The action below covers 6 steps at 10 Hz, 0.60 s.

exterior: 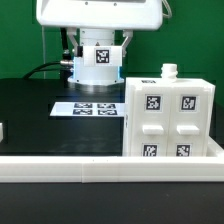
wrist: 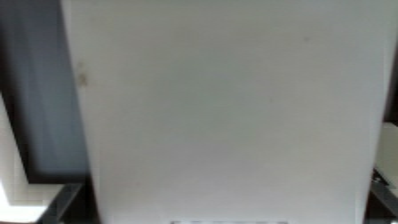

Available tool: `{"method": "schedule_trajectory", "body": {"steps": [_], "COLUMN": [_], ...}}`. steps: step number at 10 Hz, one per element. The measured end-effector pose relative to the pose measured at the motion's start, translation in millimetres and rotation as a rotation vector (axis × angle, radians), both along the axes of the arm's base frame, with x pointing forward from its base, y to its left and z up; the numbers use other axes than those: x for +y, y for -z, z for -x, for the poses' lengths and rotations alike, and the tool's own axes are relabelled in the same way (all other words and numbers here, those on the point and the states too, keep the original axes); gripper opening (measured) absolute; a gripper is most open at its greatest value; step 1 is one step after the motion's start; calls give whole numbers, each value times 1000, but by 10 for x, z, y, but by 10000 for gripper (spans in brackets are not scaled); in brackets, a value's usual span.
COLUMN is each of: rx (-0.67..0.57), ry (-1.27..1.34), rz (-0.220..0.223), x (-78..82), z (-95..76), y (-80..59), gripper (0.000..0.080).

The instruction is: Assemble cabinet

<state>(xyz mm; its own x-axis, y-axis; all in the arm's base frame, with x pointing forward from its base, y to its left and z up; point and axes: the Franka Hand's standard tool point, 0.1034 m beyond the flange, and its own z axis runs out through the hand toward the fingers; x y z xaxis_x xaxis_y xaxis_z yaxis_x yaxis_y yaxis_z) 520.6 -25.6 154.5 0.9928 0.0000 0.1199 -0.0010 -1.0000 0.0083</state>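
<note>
In the exterior view, a low white rail (exterior: 100,166) runs across the front of the black worktop (exterior: 40,125). Just behind it, on the exterior view's right, the cabinet (exterior: 168,118) stands upright. Its white body shows four square fields on the front face, two above two, and each field carries a black-and-white tag. A small white stub (exterior: 170,72) sticks up from the top of the body. At the exterior view's left edge a small white piece (exterior: 3,130) lies on the worktop, but the frame cuts it and I cannot tell what it is.

Further back, left of the cabinet, the marker board (exterior: 88,108) lies flat on the worktop. Behind it is the robot (exterior: 100,15), with a white block (exterior: 100,55) under it that bears one tag. Dark cables (exterior: 48,68) run along the back on the left.

The wrist view is almost filled by a plain white surface (wrist: 222,110), very close and blurred; which part it is I cannot tell. A dark shape (wrist: 50,200) sits beside it. The hand is grasping something.
</note>
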Motion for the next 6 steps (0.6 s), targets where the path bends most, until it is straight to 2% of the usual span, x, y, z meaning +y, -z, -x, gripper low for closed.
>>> {"method": "schedule_trajectory", "body": {"steps": [4,6], "rx": [5,17], "ry": [-1,-9], "rz": [-1,-9], "x": [32,267], "z": [-6,-183], "y": [1,-131], "gripper": [560,560]}}
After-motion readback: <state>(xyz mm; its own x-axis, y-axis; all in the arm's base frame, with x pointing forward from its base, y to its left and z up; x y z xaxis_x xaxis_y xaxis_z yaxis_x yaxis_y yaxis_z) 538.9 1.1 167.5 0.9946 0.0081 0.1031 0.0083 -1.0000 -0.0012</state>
